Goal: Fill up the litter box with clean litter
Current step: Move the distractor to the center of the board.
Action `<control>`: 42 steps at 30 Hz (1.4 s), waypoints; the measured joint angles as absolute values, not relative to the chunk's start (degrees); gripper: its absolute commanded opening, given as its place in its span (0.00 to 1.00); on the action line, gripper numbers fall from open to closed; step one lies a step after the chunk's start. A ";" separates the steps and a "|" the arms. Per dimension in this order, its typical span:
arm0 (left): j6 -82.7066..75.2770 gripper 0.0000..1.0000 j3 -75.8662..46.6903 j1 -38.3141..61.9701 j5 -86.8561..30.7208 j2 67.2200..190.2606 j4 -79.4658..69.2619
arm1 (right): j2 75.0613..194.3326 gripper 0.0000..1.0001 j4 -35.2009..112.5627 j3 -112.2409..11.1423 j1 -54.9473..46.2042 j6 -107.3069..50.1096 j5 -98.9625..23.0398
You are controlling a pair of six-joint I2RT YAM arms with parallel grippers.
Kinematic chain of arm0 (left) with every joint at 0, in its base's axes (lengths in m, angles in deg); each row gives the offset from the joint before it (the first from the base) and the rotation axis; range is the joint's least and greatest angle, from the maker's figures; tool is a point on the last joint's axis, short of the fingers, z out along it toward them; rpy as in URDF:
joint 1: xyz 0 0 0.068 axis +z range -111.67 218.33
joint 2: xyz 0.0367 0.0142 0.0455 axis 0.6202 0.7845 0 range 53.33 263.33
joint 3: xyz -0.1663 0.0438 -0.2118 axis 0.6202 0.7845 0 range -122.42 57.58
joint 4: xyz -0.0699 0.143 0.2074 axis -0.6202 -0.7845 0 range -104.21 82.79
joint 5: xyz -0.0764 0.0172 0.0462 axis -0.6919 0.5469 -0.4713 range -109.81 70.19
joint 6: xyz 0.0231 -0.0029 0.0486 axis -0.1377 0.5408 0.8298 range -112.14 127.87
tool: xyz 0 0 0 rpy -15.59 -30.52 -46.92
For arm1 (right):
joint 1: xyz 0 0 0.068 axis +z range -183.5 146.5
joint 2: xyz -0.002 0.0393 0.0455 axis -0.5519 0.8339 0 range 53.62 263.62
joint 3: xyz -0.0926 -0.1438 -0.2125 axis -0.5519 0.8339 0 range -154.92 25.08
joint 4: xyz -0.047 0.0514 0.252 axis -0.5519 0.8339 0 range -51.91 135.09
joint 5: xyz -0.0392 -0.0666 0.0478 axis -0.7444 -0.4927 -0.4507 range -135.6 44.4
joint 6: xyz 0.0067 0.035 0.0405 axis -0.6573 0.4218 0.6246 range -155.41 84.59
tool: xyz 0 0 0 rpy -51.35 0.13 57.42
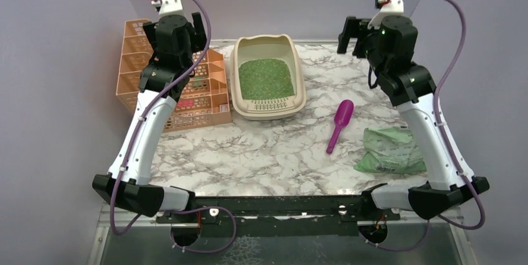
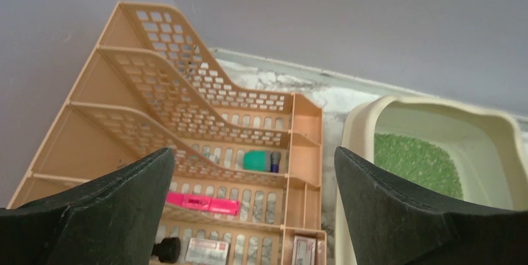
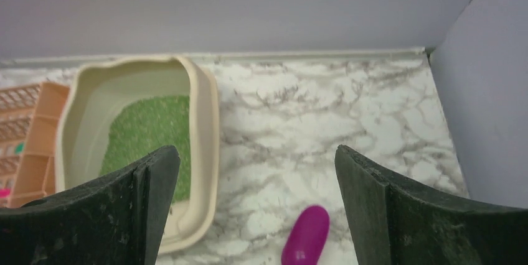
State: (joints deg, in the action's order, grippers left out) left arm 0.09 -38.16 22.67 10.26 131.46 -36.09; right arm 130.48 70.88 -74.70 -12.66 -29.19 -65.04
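The beige litter box (image 1: 235, 81) lies at the back middle of the marble table, with a layer of green clean litter (image 1: 266, 78) over its floor. A soft green bag of litter (image 1: 387, 150) lies flat at the front right, beside the right arm. My left gripper (image 1: 175, 28) hangs open and empty, high over the orange rack; its wrist view (image 2: 254, 153) has the litter box rim (image 2: 358, 128) and litter (image 2: 417, 162) to the right. My right gripper (image 1: 353, 35) is open and empty, raised at the back right. In its wrist view (image 3: 257, 150) the litter box (image 3: 205, 128) is on the left.
An orange mesh file rack (image 1: 187, 84) with small items in it stands just left of the box. A magenta scoop (image 1: 340, 125) lies on the marble between the box and the bag, its bowl (image 3: 306, 237) below my right gripper. Grey walls close in the back and both sides.
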 measured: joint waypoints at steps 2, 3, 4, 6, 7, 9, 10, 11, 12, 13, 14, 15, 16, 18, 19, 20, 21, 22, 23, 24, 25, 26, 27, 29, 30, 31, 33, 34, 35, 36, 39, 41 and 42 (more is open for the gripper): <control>-0.54 0.99 -33.57 23.58 9.69 129.54 -35.24 | 127.77 1.00 70.07 -67.99 -13.75 -28.41 -63.32; -1.06 0.99 -31.30 24.02 9.49 128.49 -34.71 | 126.39 1.00 69.83 -64.52 -14.32 -27.91 -62.42; -1.59 0.99 -29.14 24.48 9.25 127.48 -34.25 | 125.03 1.00 69.46 -61.13 -14.89 -27.51 -61.48; -3.36 0.99 -24.11 25.46 8.40 124.82 -33.60 | 122.17 1.00 68.76 -54.00 -16.09 -26.46 -59.32; -4.01 0.99 -22.27 25.90 7.85 123.77 -33.31 | 120.90 1.00 68.30 -50.86 -16.64 -25.96 -58.29; -5.65 0.99 -17.27 26.93 4.97 120.93 -32.33 | 118.54 1.00 67.54 -44.69 -17.66 -25.02 -56.04; -6.37 0.99 -14.86 27.37 3.42 119.66 -31.81 | 117.54 1.00 67.25 -41.90 -18.14 -24.54 -54.97; -7.21 0.99 -12.50 27.87 1.54 118.50 -31.17 | 116.66 1.00 67.08 -39.27 -18.60 -24.10 -53.81; -7.99 0.99 -10.75 28.24 -0.04 117.67 -30.65 | 115.79 1.00 66.69 -36.32 -19.11 -23.51 -52.45; -8.95 0.99 -8.48 28.68 -1.92 116.86 -30.23 | 115.35 1.00 66.47 -34.55 -19.46 -23.16 -51.60; -9.89 0.99 -6.25 29.07 -4.17 116.29 -29.99 | 114.83 1.00 66.20 -32.15 -19.89 -22.66 -50.20; -10.53 0.99 -4.70 29.38 -5.65 116.21 -30.04 | 114.48 1.00 65.99 -30.38 -20.22 -22.24 -49.13; -11.36 0.99 -3.15 29.70 -7.66 116.25 -29.97 | 114.19 1.00 65.81 -28.83 -20.53 -21.79 -48.00; -12.56 0.99 -0.24 29.92 -10.62 116.29 -30.10 | 113.76 1.00 65.09 -26.22 -20.99 -20.93 -45.81; -13.13 0.99 1.29 29.90 -11.93 116.27 -30.14 | 113.56 1.00 64.65 -25.15 -21.23 -20.47 -44.70; -13.94 0.99 2.93 29.68 -13.17 116.25 -30.23 | 113.41 1.00 64.32 -24.26 -21.36 -20.12 -43.60; -14.48 0.99 4.17 29.46 -13.96 116.25 -30.58 | 113.25 1.00 64.02 -23.54 -21.53 -19.77 -42.58; -15.21 0.99 5.40 29.20 -14.59 116.23 -30.78 | 113.12 1.00 63.67 -22.97 -21.64 -19.32 -41.55; -15.84 0.99 6.56 28.94 -14.97 116.12 -30.98 | 113.03 1.00 63.25 -22.57 -21.77 -18.88 -40.54; -16.69 0.99 7.78 28.46 -15.34 115.99 -31.43 | 112.95 1.00 62.84 -22.25 -21.93 -18.57 -39.56; -17.30 0.99 8.74 28.09 -15.51 115.86 -32.07 | 112.90 1.00 62.34 -21.98 -21.99 -18.22 -38.55; -18.16 0.99 9.92 27.50 -15.51 115.53 -32.66 | 112.86 1.00 61.75 -21.79 -21.99 -17.83 -37.66; -18.68 0.99 10.58 27.19 -15.51 115.29 -33.07 | 112.86 1.00 61.18 -21.66 -22.01 -17.50 -36.72; -20.01 0.99 11.80 26.51 -15.51 115.11 -33.84 | 112.93 1.00 60.02 -21.55 -22.08 -17.11 -34.75; -20.60 0.99 12.11 26.23 -15.49 115.18 -34.12 | 113.01 1.00 59.52 -21.55 -22.17 -16.93 -33.92; -21.00 0.99 12.24 26.14 -15.49 115.22 -34.41 | 113.23 1.00 58.93 -21.55 -22.25 -16.82 -33.22; -22.22 0.99 12.72 25.86 -15.10 115.24 -34.58 | 114.08 1.00 58.01 -21.59 -22.34 -16.76 -31.97; -23.03 0.99 13.11 25.81 -14.42 115.24 -34.67 | 114.72 1.00 57.68 -21.61 -22.36 -16.71 -31.32; -23.36 0.99 13.38 25.81 -13.92 115.24 -34.80 | 115.42 1.00 57.42 -21.63 -22.36 -16.67 -30.82; -23.82 0.98 13.73 25.81 -12.78 115.24 -35.17 | 116.07 1.00 57.24 -21.66 -22.36 -16.52 -30.40; -23.95 0.98 13.92 26.30 -9.24 115.55 -36.07 | 117.62 1.00 56.92 -21.68 -22.36 -16.30 -29.40; -23.27 0.98 13.83 27.98 -7.42 116.47 -36.05 | 118.30 1.00 56.35 -21.70 -22.36 -16.28 -28.74; -22.48 0.98 13.55 29.66 -6.51 117.69 -36.07 | 118.65 1.00 55.89 -21.81 -22.36 -16.34 -28.13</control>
